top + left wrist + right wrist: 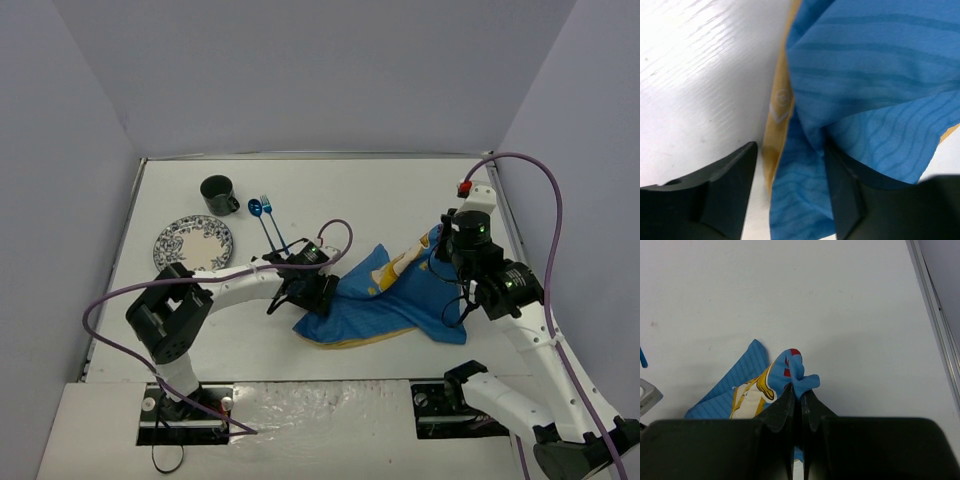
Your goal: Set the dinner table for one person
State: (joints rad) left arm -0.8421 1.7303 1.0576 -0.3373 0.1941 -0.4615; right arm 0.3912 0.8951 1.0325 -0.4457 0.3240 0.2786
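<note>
The dinner table (340, 185) is a wide white tabletop. A crumpled blue placemat (385, 300) with a yellow cartoon figure lies right of centre. My left gripper (312, 298) is at its left edge, open, with the jaws straddling a blue and yellow fold of the placemat (865, 75); the left finger (730, 190) stands apart from the cloth. My right gripper (801, 390) is shut on a bunched corner of the placemat (802, 377), lifted well above the table (815, 300).
At the back left are a patterned blue-and-white plate (193, 243), a dark mug (218, 194), and a blue spoon (256, 208) and fork (266, 200) lying side by side. A metal rail (935, 325) runs along the table's right edge.
</note>
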